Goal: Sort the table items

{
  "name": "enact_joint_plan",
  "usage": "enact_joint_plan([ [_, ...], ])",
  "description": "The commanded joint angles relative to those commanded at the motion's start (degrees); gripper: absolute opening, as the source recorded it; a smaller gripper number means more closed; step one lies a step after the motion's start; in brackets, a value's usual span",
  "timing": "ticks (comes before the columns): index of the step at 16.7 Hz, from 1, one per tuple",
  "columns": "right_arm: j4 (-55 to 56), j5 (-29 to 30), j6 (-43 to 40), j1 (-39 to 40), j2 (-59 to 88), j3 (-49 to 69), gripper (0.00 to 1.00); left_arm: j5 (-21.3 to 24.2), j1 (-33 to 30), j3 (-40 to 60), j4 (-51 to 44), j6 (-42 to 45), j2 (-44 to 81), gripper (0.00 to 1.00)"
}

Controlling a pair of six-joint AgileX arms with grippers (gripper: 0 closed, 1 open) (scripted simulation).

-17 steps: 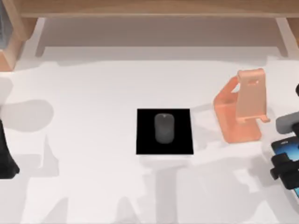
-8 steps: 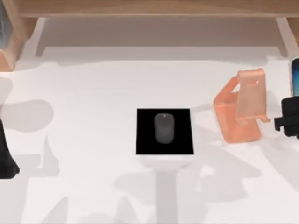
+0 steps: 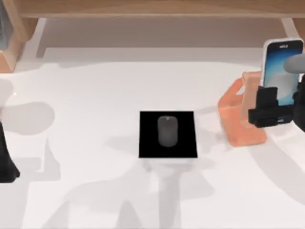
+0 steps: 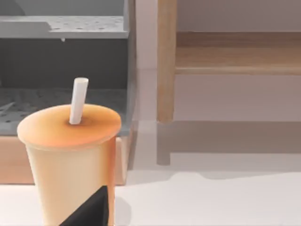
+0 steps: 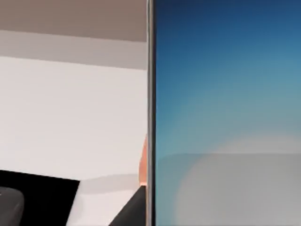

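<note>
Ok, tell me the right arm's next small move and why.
Probably ease the phone left and down onto the stand. The right claw holds it upright over the stand's right edge, not yet seated. The mouse already rests on its mat.

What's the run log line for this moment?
right gripper: holding smartphone upright over orange stand | mouse: on black pad | left arm: parked, table's left edge

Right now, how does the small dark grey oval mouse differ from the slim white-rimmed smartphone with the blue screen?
The small dark grey oval mouse lies flat on the black square mat at mid-table; the slim white-rimmed smartphone is held by the right gripper by the orange phone stand. The mouse is rounded and dull; the smartphone is flat and glowing.
</note>
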Motion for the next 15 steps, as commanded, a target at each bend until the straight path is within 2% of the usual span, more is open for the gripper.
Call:
enact_joint_plan([
  [6, -0.04, -0.25, -0.02, -0.57, -0.38, 0.97, 0.0, 0.0, 0.0, 0.0, 0.0, 0.0, 0.0, 1.0],
  [12, 2.9, -4.03, -1.42, -5.37, -6.15, 12.36, 0.0, 0.0, 0.0, 0.0, 0.0, 0.0, 0.0, 1.0],
  [15, 3.44, -5.88, -1.73, -5.38, -5.84, 13.62, 0.0, 0.0, 0.0, 0.0, 0.0, 0.0, 0.0, 1.0],
])
